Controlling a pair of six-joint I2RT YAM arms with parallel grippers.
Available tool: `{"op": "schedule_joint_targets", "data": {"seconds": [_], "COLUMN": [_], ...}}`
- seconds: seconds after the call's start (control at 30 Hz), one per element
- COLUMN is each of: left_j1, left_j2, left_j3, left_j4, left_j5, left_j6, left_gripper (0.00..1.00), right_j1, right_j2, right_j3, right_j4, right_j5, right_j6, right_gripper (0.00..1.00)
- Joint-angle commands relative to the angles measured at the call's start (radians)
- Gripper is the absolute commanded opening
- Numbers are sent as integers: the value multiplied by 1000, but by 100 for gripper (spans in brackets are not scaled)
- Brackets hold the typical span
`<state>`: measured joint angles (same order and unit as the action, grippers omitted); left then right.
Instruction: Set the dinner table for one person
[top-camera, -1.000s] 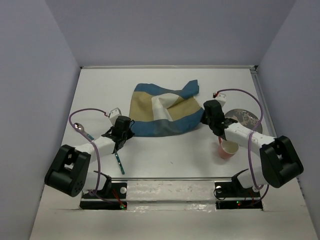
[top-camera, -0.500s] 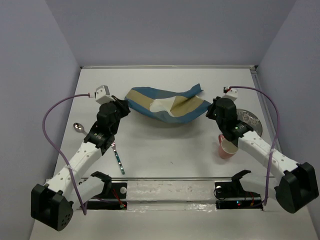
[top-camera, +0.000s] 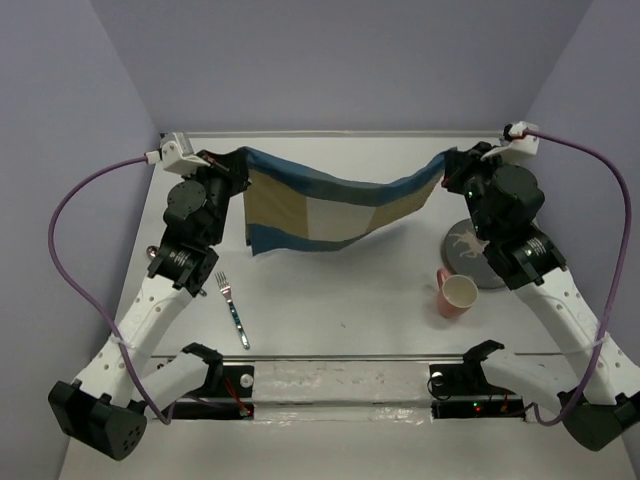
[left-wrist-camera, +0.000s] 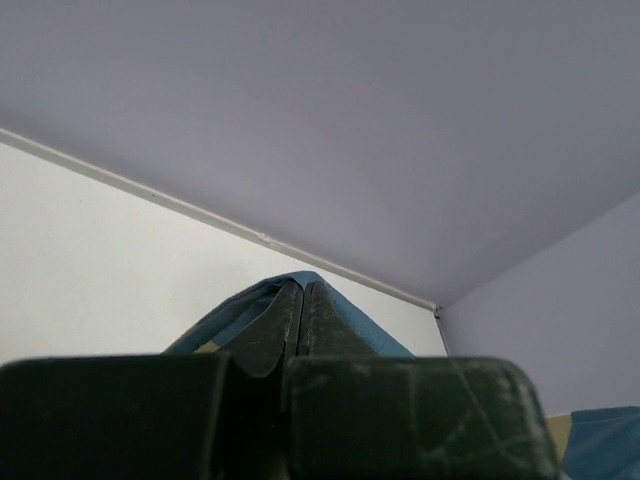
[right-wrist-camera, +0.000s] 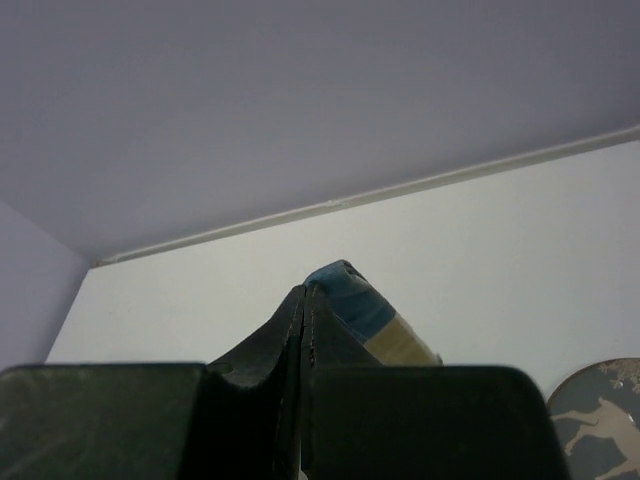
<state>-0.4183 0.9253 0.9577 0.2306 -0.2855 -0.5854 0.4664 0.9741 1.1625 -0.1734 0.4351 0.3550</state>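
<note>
The blue, tan and white patchwork cloth mat (top-camera: 325, 210) hangs stretched in the air above the white dinner table (top-camera: 330, 290), sagging in the middle. My left gripper (top-camera: 222, 165) is shut on its left corner (left-wrist-camera: 250, 310); my right gripper (top-camera: 455, 165) is shut on its right corner (right-wrist-camera: 365, 310). Both are raised near the table's far edge. A fork (top-camera: 232, 310) lies on the table at the left front. A pink cup (top-camera: 456, 294) stands at the right front, next to a grey patterned plate (top-camera: 468, 247). A spoon (top-camera: 156, 256) is mostly hidden behind my left arm.
Grey walls enclose the table on the left, right and back. A metal rail (top-camera: 340, 356) runs along the near edge between the arm bases. Purple cables loop out from both wrists.
Both arms have lifted the cloth off the table and pulled its corners apart toward the far edge, spreading it out. The plate, earlier partly covered by the right arm, now shows.
</note>
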Motion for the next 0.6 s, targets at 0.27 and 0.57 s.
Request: {"op": "schedule_joint_targets", "data": {"seconds": [0.27,0.57], "left_j1": [160,285], "left_j2": [351,471], "left_j3": [295,576], "left_j4": [46,-33], "left_j5": [155,348], "left_j6": [10,-16], "left_gripper": [0,0], "right_j1": [-58,-106], "right_j2": [415,534], "right_j3": [397,698], "right_j4": [52,-21], "right_j5": [39,17], "right_j6": [-209,-268], "right_gripper": [0,0]}}
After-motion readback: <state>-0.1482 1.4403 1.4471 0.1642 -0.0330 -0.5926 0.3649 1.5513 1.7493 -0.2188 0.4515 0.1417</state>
